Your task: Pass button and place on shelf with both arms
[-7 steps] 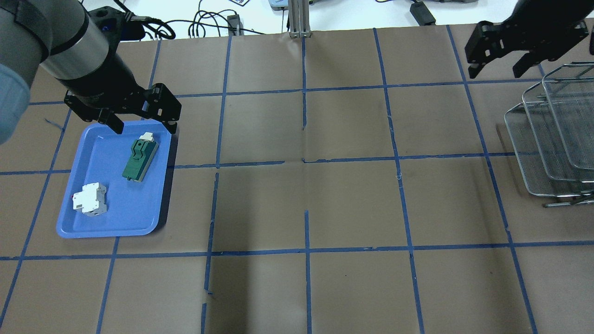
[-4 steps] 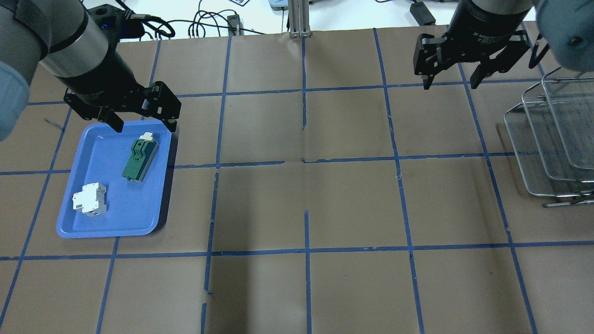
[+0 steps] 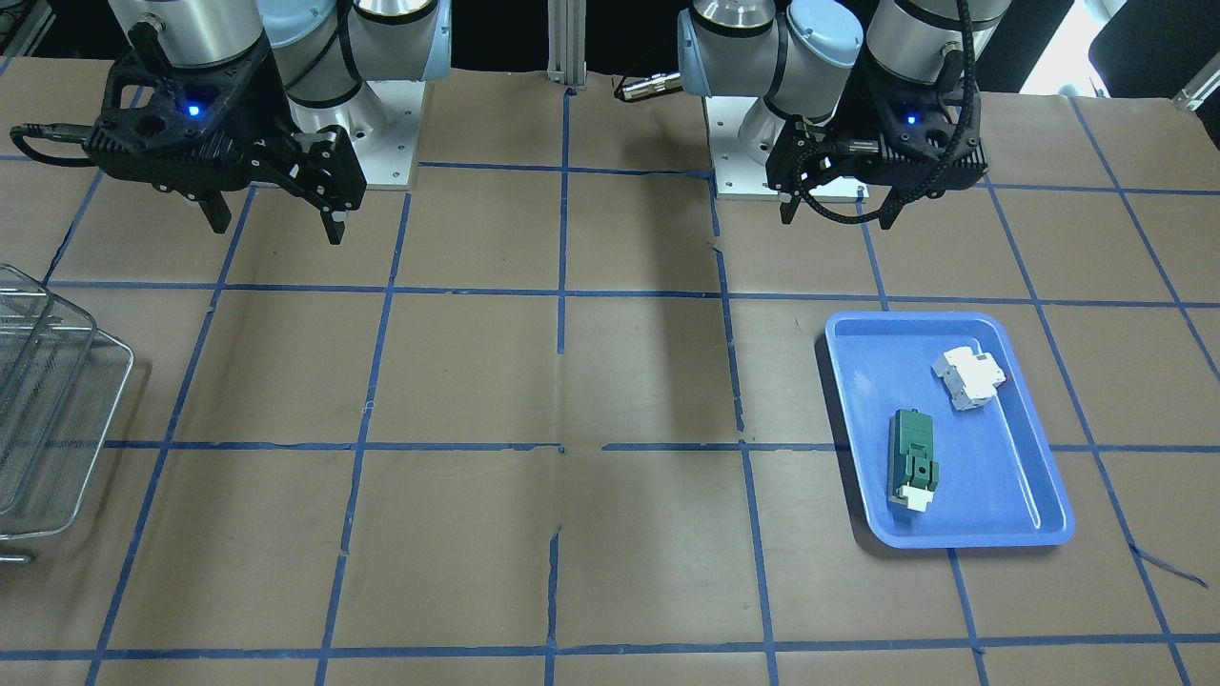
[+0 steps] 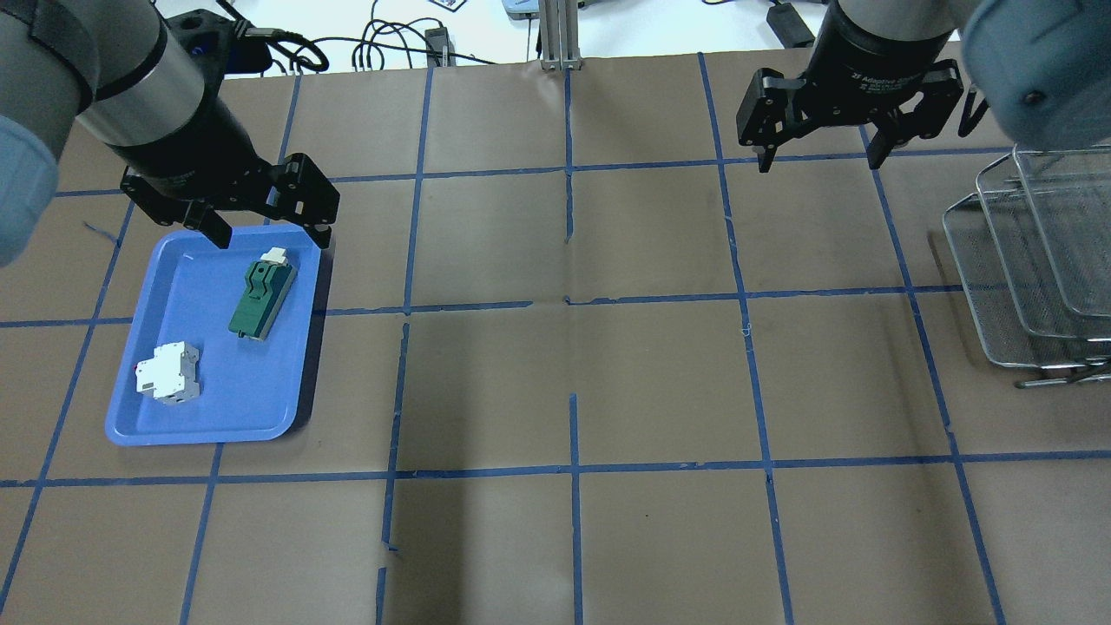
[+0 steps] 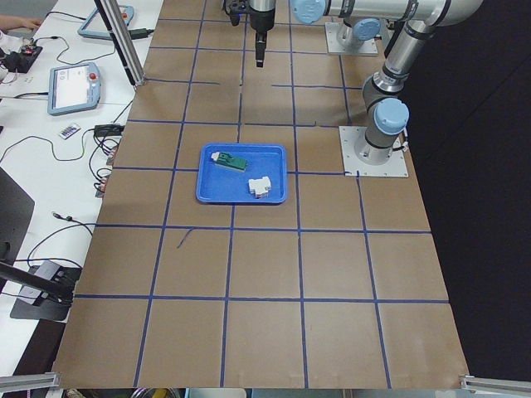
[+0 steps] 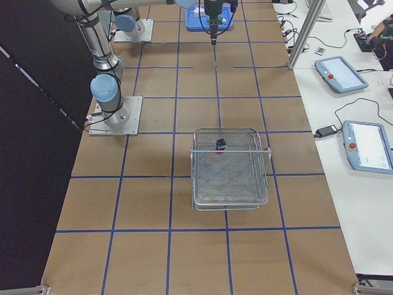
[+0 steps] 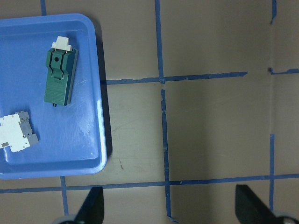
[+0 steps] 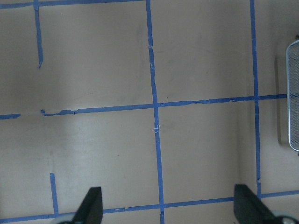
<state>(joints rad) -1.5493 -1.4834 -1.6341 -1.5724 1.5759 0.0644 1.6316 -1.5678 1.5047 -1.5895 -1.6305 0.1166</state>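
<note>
The button (image 6: pixel 220 145), red cap and dark body, lies inside the silver wire-mesh shelf (image 6: pixel 230 175) near its back edge; only the exterior right view shows it. The shelf stands at the table's right end (image 4: pixel 1028 260), at the left in the front-facing view (image 3: pixel 57 419). My right gripper (image 4: pixel 820 163) is open and empty, hovering over bare table left of the shelf (image 3: pixel 276 229); its wrist view (image 8: pixel 169 207) shows only the shelf's rim (image 8: pixel 293 93). My left gripper (image 4: pixel 271 236) is open and empty, above bare table right of the blue tray (image 3: pixel 835 219).
The blue tray (image 4: pixel 165 417) holds a green rectangular module (image 4: pixel 262 298) and a white breaker (image 4: pixel 167 373); both show in the left wrist view (image 7: pixel 60 77) (image 7: pixel 17 133). Brown paper with blue tape lines covers the table. Cables lie beyond the far edge.
My right gripper has moved left, away from the shelf and toward the table's middle back. The left gripper and the tray's contents have not moved.
</note>
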